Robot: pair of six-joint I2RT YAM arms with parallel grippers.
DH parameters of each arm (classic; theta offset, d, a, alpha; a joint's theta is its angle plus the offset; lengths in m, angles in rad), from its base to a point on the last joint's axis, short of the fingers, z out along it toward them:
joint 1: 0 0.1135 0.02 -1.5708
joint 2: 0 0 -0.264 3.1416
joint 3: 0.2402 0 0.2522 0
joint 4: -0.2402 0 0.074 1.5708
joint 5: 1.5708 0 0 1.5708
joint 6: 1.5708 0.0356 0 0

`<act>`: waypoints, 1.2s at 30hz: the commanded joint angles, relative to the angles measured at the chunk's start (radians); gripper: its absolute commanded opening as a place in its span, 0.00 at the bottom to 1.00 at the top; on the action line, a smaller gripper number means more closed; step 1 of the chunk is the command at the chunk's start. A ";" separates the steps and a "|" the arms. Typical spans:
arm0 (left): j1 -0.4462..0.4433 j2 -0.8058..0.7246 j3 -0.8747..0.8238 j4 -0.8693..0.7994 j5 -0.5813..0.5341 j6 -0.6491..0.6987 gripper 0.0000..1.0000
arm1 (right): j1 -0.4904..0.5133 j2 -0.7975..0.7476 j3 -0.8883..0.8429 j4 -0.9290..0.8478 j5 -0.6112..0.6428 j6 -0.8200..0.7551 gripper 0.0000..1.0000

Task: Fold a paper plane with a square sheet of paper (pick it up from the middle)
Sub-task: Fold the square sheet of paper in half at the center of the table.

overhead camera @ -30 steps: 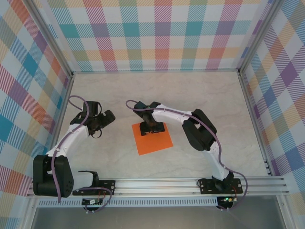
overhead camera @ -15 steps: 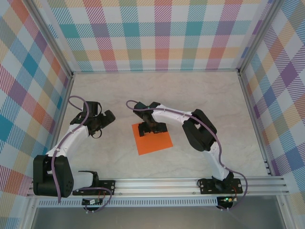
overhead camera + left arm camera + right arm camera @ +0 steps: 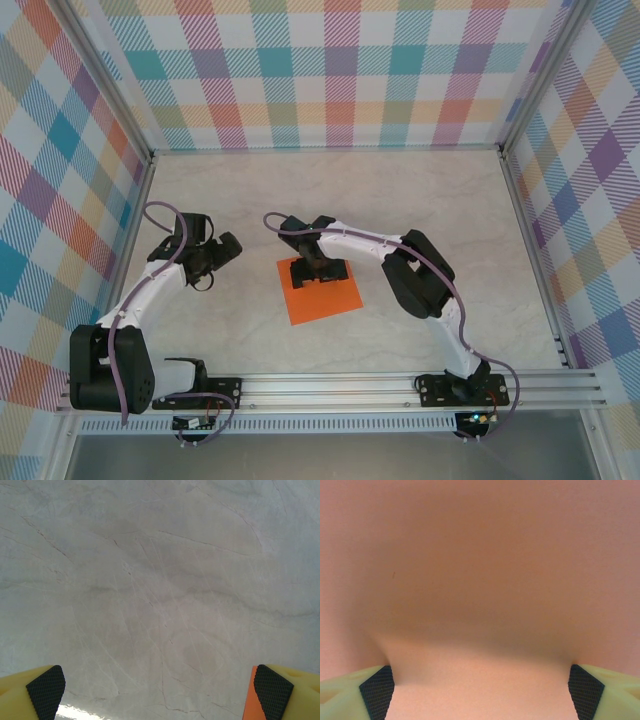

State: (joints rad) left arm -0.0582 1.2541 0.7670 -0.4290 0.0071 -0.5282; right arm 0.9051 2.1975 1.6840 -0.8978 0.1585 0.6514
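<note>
Square sheet of paper (image 3: 325, 298) under downturned right gripper (image 3: 480, 694), spread wide, left gripper (image 3: 160, 694) spread

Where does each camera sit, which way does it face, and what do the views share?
Top external: above and behind the arms, looking down on the table; both arms, left hand and right hand show.
Left wrist: on the left arm, facing bare table; its open fingers show.
Right wrist: close over the orange sheet; its open fingers show.
Shared: the orange sheet appears in all three, a sliver at the left wrist view's lower right.
</note>
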 commanded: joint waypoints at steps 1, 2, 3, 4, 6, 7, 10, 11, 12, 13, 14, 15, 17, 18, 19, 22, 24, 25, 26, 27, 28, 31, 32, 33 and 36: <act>0.001 0.004 -0.015 -0.030 -0.002 -0.006 1.00 | 0.008 0.073 -0.054 -0.020 0.003 0.019 0.88; 0.000 0.005 -0.014 -0.030 -0.001 -0.008 1.00 | 0.008 0.078 -0.057 -0.024 0.014 0.019 0.87; 0.000 0.004 -0.015 -0.031 -0.001 -0.007 1.00 | 0.008 0.083 -0.058 -0.028 0.028 0.022 0.86; 0.000 0.005 -0.014 -0.030 -0.002 -0.007 1.00 | 0.008 0.087 -0.059 -0.033 0.036 0.022 0.86; 0.001 0.008 -0.015 -0.028 -0.001 -0.008 1.00 | 0.008 0.091 -0.065 -0.035 0.052 0.022 0.84; 0.001 0.008 -0.015 -0.028 0.000 -0.007 1.00 | 0.008 0.093 -0.067 -0.033 0.053 0.024 0.83; 0.000 0.010 -0.014 -0.027 0.001 -0.010 1.00 | 0.008 0.093 -0.071 -0.025 0.047 0.023 0.78; 0.000 0.010 -0.016 -0.027 0.001 -0.010 1.00 | 0.008 0.092 -0.072 -0.023 0.045 0.024 0.76; 0.000 0.009 -0.017 -0.029 0.002 -0.010 1.00 | 0.008 0.091 -0.072 -0.021 0.043 0.025 0.74; -0.001 0.009 -0.017 -0.028 0.002 -0.009 1.00 | 0.008 0.087 -0.072 -0.019 0.042 0.026 0.74; 0.000 0.008 -0.019 -0.029 0.002 -0.009 1.00 | 0.008 0.085 -0.073 -0.017 0.042 0.026 0.73; 0.001 0.008 -0.018 -0.029 0.002 -0.009 1.00 | 0.008 0.081 -0.075 -0.014 0.041 0.027 0.72; 0.000 0.009 -0.023 -0.027 0.003 -0.011 1.00 | 0.007 0.075 -0.073 -0.011 0.039 0.028 0.71; 0.000 0.009 -0.023 -0.027 0.002 -0.011 1.00 | 0.008 0.071 -0.073 -0.009 0.041 0.030 0.71; -0.001 0.007 -0.023 -0.027 0.004 -0.011 1.00 | 0.007 0.067 -0.072 -0.007 0.042 0.030 0.71; 0.001 0.008 -0.027 -0.025 0.008 -0.012 1.00 | 0.007 0.049 -0.065 -0.007 0.045 0.028 0.69; 0.000 0.007 -0.028 -0.024 0.011 -0.013 1.00 | 0.008 0.022 -0.062 0.004 0.043 0.024 0.65; 0.000 0.007 -0.028 -0.024 0.014 -0.014 1.00 | 0.007 0.006 -0.064 0.011 0.040 0.024 0.63; 0.000 0.008 -0.028 -0.023 0.017 -0.015 1.00 | 0.006 -0.013 -0.065 0.024 0.033 0.019 0.59; 0.000 0.006 -0.029 -0.024 0.020 -0.018 1.00 | 0.006 -0.035 -0.073 0.049 0.018 0.017 0.54; 0.000 0.003 -0.032 -0.021 0.025 -0.019 1.00 | 0.006 -0.053 -0.084 0.073 0.002 0.013 0.50; 0.000 -0.009 -0.047 -0.012 0.054 -0.034 1.00 | 0.003 -0.120 -0.134 0.183 -0.102 -0.003 0.42; 0.000 -0.014 -0.054 -0.005 0.067 -0.038 1.00 | 0.001 -0.140 -0.151 0.217 -0.144 -0.009 0.40; 0.001 -0.021 -0.066 0.004 0.084 -0.045 1.00 | -0.005 -0.161 -0.169 0.258 -0.201 -0.012 0.37; 0.000 -0.053 -0.100 0.033 0.142 -0.062 0.97 | -0.032 -0.227 -0.245 0.390 -0.365 0.006 0.31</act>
State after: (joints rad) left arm -0.0582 1.2469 0.6994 -0.4221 0.0753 -0.5621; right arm 0.8909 2.0525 1.4895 -0.6697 -0.0036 0.6548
